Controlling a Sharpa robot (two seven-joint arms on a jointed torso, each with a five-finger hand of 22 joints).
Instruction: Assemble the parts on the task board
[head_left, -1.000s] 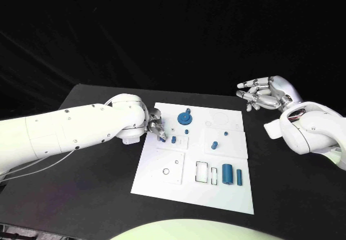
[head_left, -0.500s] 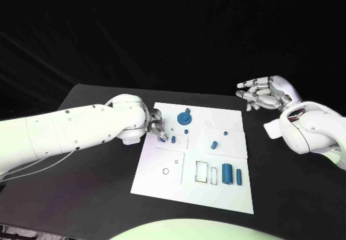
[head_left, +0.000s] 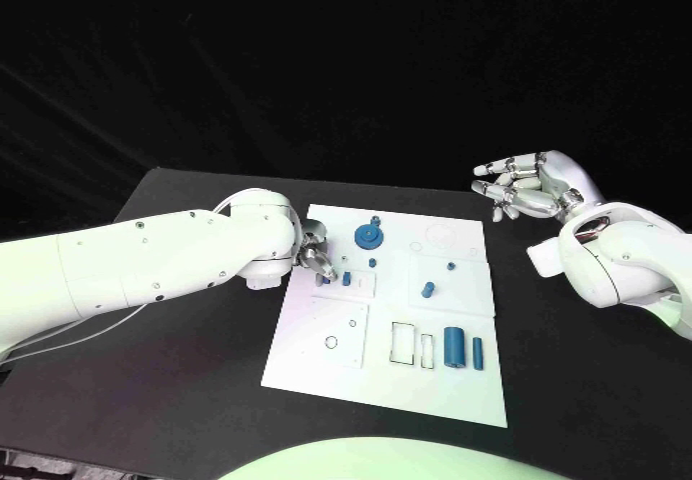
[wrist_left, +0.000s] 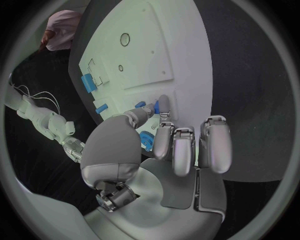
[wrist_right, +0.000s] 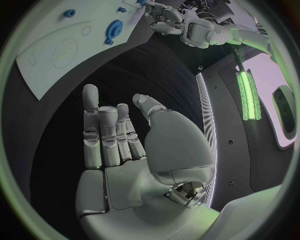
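L silver hand (head_left: 313, 256) is set at left edge of white flat task board (head_left: 361, 345), fingertips closed on small blue peg (head_left: 346, 279). Blue gear (head_left: 371, 236) is seated near board's far edge. R silver hand (head_left: 522, 186) is held open off far right corner, fingers apart, nothing held.

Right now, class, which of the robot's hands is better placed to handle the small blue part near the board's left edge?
The left hand: its fingertips are already at the small blue part on the task board. The right hand hovers open beyond the board's far right corner.
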